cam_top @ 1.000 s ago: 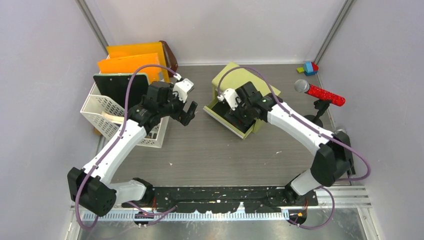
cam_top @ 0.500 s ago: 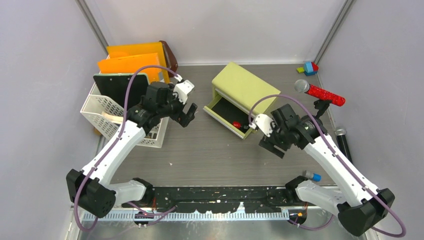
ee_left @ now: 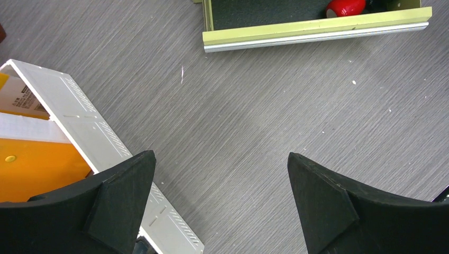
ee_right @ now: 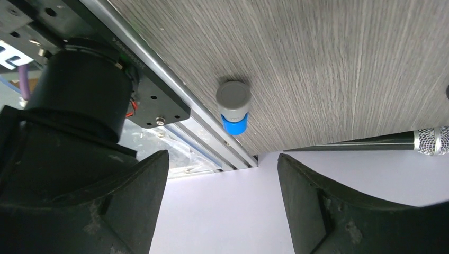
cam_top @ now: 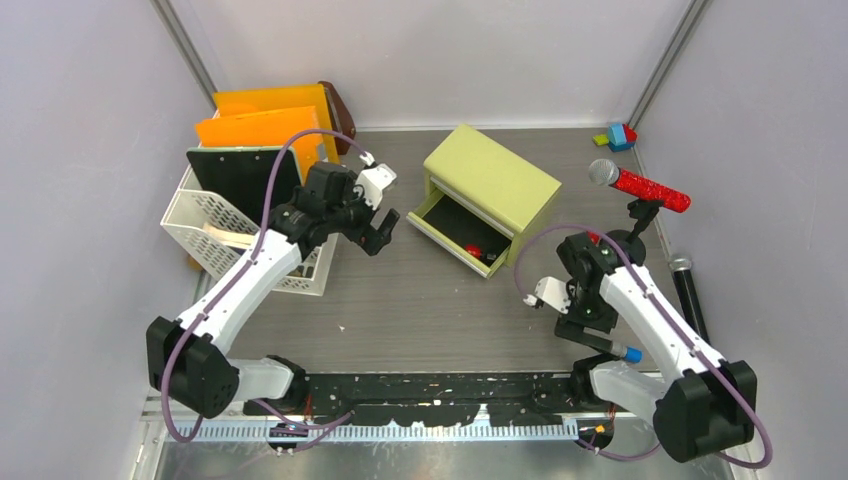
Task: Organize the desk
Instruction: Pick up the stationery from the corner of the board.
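The desk point(cam_top: 430, 310) is a dark wood-grain top with a black perforated rail point(cam_top: 440, 388) along its near edge. My left gripper point(cam_top: 375, 225) hovers open between the white basket point(cam_top: 225, 235) and the yellow-green cabinet's pulled-out drawer point(cam_top: 455, 235). In the left wrist view the left gripper point(ee_left: 219, 206) has bare desk point(ee_left: 254, 116) and a corner of the white basket between its fingers. My right gripper point(cam_top: 588, 328) hangs open and empty near the front right. A small blue and grey cylinder point(ee_right: 233, 106) lies at the desk edge just beyond the right gripper point(ee_right: 222, 206).
A red item point(cam_top: 473, 250) lies in the drawer of the cabinet point(cam_top: 490, 185). Orange folders point(cam_top: 265, 115) and a black tablet point(cam_top: 240, 175) stand in the basket. A red microphone point(cam_top: 650, 187) sits on a stand; a black microphone point(cam_top: 688, 295) lies at right. Toy blocks point(cam_top: 620, 136) are far right.
The right arm has drawn back from the open drawer to the near right, above the small blue and grey cylinder, its jaws a little wider. The left gripper dipped slightly.
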You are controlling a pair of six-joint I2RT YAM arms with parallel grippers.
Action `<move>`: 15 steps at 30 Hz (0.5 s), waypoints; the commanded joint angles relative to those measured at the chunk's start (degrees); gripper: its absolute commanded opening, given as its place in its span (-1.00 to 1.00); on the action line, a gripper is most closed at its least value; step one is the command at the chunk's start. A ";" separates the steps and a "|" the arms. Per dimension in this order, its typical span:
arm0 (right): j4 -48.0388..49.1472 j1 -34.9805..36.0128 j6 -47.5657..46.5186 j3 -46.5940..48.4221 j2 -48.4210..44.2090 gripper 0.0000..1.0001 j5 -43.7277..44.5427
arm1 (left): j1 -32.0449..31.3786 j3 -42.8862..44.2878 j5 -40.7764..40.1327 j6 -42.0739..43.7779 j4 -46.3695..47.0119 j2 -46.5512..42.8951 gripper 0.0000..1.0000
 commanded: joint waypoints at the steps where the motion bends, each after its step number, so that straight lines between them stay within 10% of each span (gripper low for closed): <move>1: -1.66 -3.22 -5.41 -3.06 2.53 0.63 3.35 | -0.01 2.75 0.06 0.66 0.15 0.21 0.99; 15: 13.48 -10.96 -8.53 -11.25 11.61 0.56 6.20 | -0.01 3.20 0.70 0.46 0.28 0.67 0.99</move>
